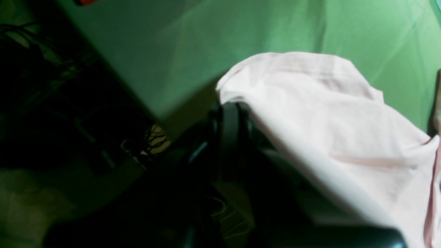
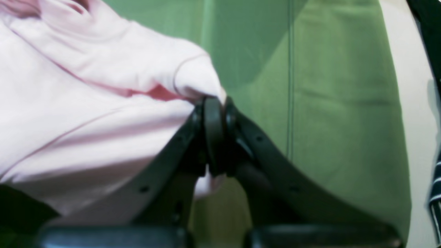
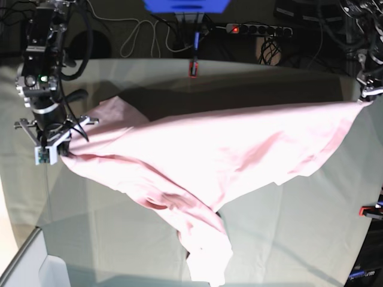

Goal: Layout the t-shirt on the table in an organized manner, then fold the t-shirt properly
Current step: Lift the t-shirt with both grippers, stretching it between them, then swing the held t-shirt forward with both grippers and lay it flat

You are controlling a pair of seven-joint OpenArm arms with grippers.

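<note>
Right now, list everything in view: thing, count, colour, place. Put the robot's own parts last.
t-shirt: one, pale pink, stretched between both arms above the table, one part hanging toward the near edge.
table: one, pale grey-green cloth cover, fills most of the base view.
clamps: at least two, red-orange, one at the far edge, one at the base view's right edge.
power strip: one, dark with a red light, on the floor behind the table.
cables: several, white and black, behind the table.
right end effector: one, black, shut on the t-shirt, base view's left.
left end effector: one, black, shut on the t-shirt, base view's right.
</note>
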